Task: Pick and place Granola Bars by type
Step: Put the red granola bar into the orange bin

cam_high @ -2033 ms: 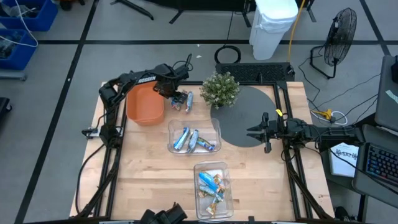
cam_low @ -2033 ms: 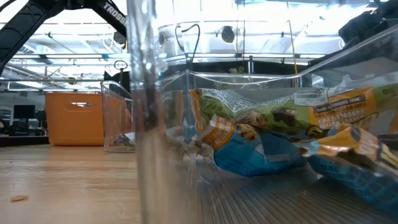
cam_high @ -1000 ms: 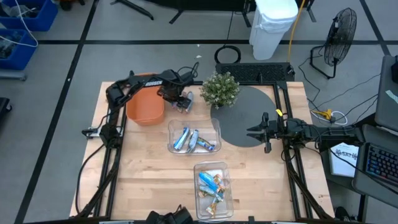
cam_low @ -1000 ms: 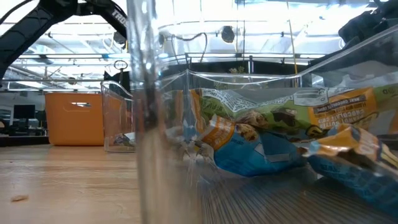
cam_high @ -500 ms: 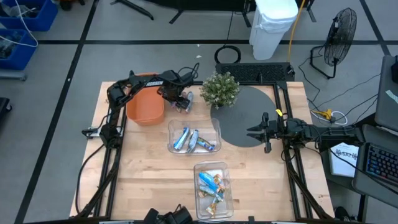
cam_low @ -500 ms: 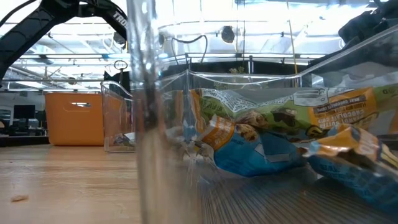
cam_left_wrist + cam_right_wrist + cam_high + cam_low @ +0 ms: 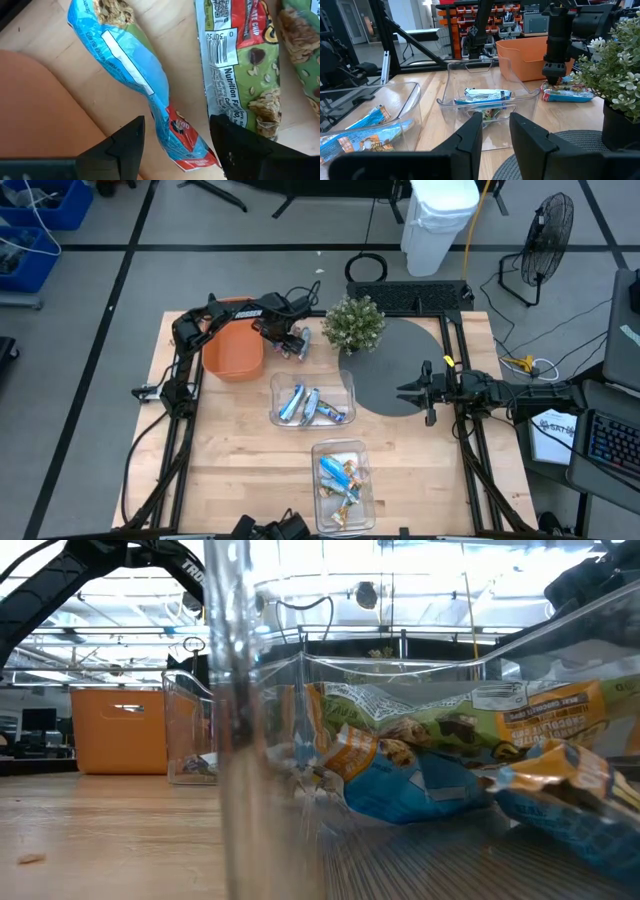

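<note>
Loose granola bars lie flat on the table between the orange bin and the plant. My left gripper hangs over them, pointing down. In the left wrist view it is open, with its fingers on either side of the lower end of a blue-wrapped bar. I cannot tell whether they touch it. A green-and-red bar lies beside it. My right gripper waits open over the grey mat.
A clear bin at mid-table holds blue-and-silver bars. A second clear bin near the front edge holds gold and blue bars. A potted plant stands right of the loose bars. The orange bin's wall is close beside my left fingers.
My left arm drew its elbow in toward the far edge, and its gripper settled over the loose bars by the orange bin. In the last half second it has kept still.
</note>
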Robot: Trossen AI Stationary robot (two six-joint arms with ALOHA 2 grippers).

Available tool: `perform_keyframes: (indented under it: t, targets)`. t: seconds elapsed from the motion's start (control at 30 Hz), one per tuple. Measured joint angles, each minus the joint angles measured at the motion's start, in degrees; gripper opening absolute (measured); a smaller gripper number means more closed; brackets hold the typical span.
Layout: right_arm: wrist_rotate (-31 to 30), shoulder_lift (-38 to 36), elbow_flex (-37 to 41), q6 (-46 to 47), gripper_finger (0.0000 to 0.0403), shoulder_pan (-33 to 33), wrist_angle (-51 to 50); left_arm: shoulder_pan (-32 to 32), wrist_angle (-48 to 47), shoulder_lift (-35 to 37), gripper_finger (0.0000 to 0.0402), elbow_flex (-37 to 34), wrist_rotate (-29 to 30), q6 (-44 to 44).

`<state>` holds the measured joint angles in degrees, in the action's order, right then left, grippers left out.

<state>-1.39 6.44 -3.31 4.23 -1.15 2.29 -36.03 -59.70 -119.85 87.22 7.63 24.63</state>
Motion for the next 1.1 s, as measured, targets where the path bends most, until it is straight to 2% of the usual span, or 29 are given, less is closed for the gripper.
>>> perform_keyframes:
  t: [0.37, 0.5, 0.7, 0.73, 0.9, 1.1]
  targets:
    - [0.0, 0.0, 0.0, 0.0, 0.0089, 0.0, 0.0, 0.2, 0.0, 0.0, 0.022, 0.0, 0.5, -1.1]
    - [0.0, 0.0, 0.0, 0.0, 0.0089, 0.0, 0.0, 0.2, 0.0, 0.0, 0.0173, 0.0, 0.4, -1.9]
    - [0.0, 0.0, 0.0, 0.0, 0.0089, 0.0, 0.0, 0.7, -0.1, 0.0, 0.0033, 0.0, 1.0, -4.0]
    - [0.0, 0.0, 0.0, 0.0, 0.0089, 0.0, 0.0, 1.0, -0.1, 0.0, 0.002, 0.0, 2.2, -4.6]
    - [0.0, 0.0, 0.0, 0.0, 0.0089, 0.0, 0.0, 2.9, 0.0, 0.0, 0.0014, 0.0, 10.7, -5.9]
    - [0.0, 0.0, 0.0, 0.0, 0.0089, 0.0, 0.0, 5.2, -0.2, 2.0, 0.0007, 0.0, 14.0, -6.1]
